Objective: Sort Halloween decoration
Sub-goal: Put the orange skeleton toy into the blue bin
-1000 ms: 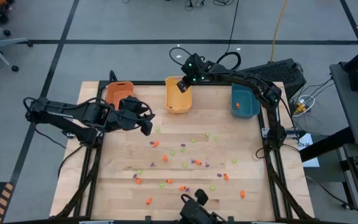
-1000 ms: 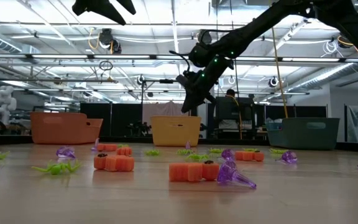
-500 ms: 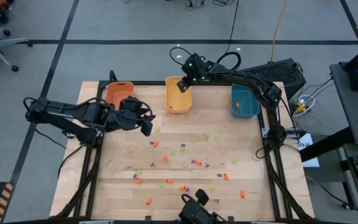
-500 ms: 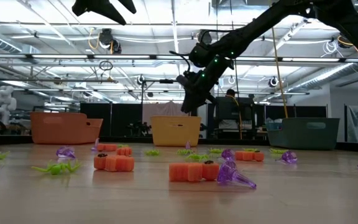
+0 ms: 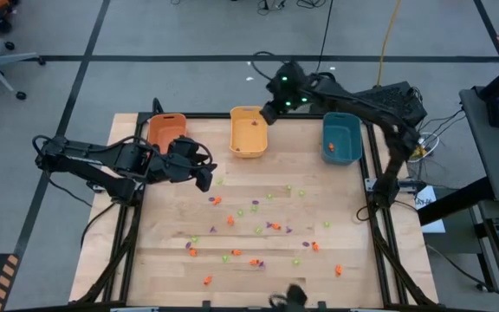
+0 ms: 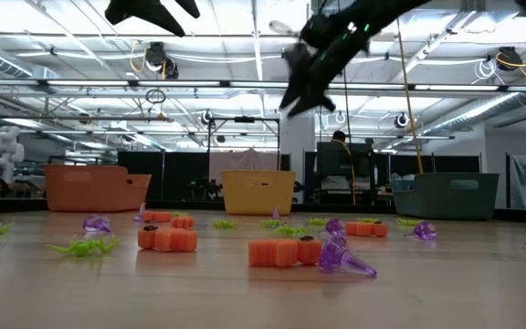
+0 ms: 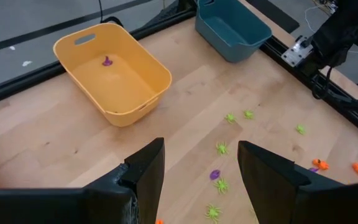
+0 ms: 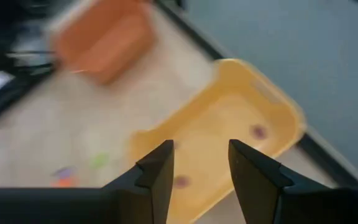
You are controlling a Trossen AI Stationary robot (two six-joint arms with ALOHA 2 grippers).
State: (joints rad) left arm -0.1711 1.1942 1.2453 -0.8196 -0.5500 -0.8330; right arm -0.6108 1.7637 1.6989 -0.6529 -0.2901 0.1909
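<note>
Right gripper (image 5: 269,111) sits high above the far rim of the yellow bin (image 5: 248,149), fingers apart with nothing between them, while the left gripper (image 5: 206,173) hangs over the far-left boards beside the orange bin (image 5: 165,128), jaws spread and empty too. The Halloween decoration (image 5: 258,230) lies scattered across the middle and near table, leaving bare wood along the left edge and in front of the teal bin (image 5: 340,143). The wrist views reveal purple trinkets (image 8: 258,131) resting inside the yellow bin.
</note>
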